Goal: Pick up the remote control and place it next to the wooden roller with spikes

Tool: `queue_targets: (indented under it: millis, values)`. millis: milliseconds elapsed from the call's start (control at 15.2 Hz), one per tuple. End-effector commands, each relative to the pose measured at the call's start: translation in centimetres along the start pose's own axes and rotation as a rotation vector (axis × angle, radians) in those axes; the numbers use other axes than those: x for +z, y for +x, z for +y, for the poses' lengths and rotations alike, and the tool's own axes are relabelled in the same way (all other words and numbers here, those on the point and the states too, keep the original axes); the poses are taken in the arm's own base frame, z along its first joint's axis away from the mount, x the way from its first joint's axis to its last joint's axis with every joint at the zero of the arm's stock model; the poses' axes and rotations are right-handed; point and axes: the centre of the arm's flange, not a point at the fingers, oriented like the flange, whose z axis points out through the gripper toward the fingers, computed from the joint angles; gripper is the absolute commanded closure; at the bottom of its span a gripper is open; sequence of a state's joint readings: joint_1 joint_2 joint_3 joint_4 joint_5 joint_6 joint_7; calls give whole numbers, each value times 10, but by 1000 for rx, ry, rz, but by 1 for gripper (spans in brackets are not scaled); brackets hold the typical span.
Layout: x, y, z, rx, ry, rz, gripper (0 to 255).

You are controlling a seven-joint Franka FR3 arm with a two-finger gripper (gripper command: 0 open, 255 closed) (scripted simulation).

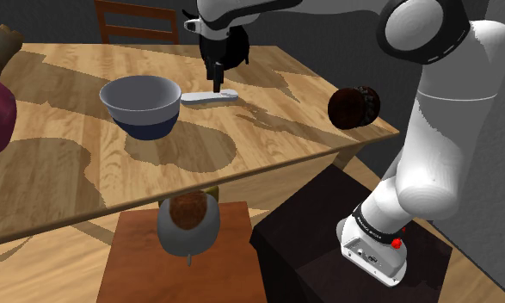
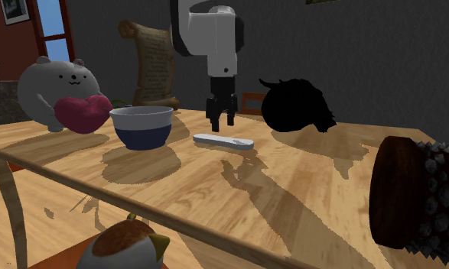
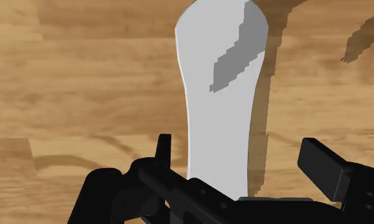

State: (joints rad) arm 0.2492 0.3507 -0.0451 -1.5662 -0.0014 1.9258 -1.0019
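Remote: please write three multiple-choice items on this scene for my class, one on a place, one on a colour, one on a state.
1. Where does the remote lie?
A. On the floor
B. On the table, between the bowl and the roller
C. On a chair

2. What colour is the remote?
A. Pale grey
B. Black
C. Red

3. How is the gripper?
A. Shut on the bowl
B. Shut on nothing
C. Open, fingers either side of the remote

Answers:
1 B: both exterior views show it flat on the table, with the bowl on one side and the roller on the other.
2 A: the wrist view shows it pale grey.
3 C: in the wrist view the fingers stand apart with the remote between them.
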Motion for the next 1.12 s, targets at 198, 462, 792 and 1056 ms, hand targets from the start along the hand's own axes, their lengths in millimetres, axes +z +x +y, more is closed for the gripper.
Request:
queue_targets:
  millis: [198,462,792,1056]
  values:
    - [25,8,3,-27,-3,-1,0]
    - [44,8,3,-27,-3,-1,0]
    - [44,8,3,-27,-3,-1,0]
    - [44,8,3,-27,-3,-1,255]
